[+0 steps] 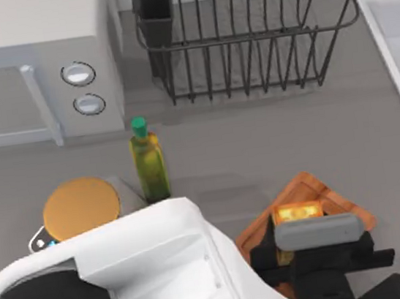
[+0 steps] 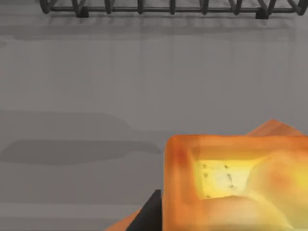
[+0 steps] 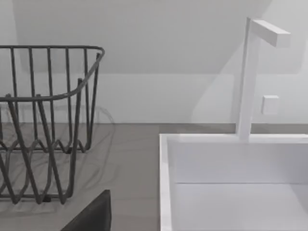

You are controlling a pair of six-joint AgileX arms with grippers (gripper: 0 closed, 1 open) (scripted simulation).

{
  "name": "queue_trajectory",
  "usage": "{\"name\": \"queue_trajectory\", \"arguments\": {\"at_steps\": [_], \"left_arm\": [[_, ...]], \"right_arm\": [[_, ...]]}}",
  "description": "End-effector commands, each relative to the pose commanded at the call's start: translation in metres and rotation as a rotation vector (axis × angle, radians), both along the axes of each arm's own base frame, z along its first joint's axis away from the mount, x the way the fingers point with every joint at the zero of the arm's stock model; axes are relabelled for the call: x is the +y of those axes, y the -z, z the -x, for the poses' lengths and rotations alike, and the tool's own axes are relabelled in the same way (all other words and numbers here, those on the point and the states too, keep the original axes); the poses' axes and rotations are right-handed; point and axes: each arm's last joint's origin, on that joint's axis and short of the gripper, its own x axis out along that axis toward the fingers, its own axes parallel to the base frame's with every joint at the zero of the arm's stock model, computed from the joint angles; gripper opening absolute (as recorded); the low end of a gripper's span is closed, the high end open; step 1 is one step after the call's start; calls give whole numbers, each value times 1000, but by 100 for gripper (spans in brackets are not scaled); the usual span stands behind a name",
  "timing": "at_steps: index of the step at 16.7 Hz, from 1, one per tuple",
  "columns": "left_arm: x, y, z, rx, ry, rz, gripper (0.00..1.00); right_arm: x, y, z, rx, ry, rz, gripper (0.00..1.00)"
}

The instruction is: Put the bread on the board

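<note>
The bread (image 1: 297,212) is a small golden slice with an orange-brown crust, lying over the middle of the reddish-brown board (image 1: 337,201) at the table's front right. My left gripper (image 1: 301,225) reaches in from the front and is shut on the bread. In the left wrist view the bread (image 2: 226,180) is very close, with a dark finger (image 2: 151,214) against its edge. Corners of the board (image 2: 275,127) peek out behind it. A dark part of my right gripper (image 3: 91,216) faces the sink.
An oil bottle (image 1: 149,163) and a silver scale with a round tan disc (image 1: 81,206) stand left of the board. At the back are a microwave (image 1: 34,68) and a wire dish rack (image 1: 244,33). A white sink (image 3: 231,183) and faucet (image 3: 250,77) are at the right.
</note>
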Motion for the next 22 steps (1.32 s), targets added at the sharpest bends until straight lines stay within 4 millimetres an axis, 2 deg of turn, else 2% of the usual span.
{"name": "queue_trajectory", "arguments": {"at_steps": [3,16,22], "left_arm": [[0,0,0,0,0,0,0],[0,0,0,0,0,0,98],[0,0,0,0,0,0,100]], "right_arm": [[0,0,0,0,0,0,100],[0,0,0,0,0,0,100],[0,0,0,0,0,0,100]]}}
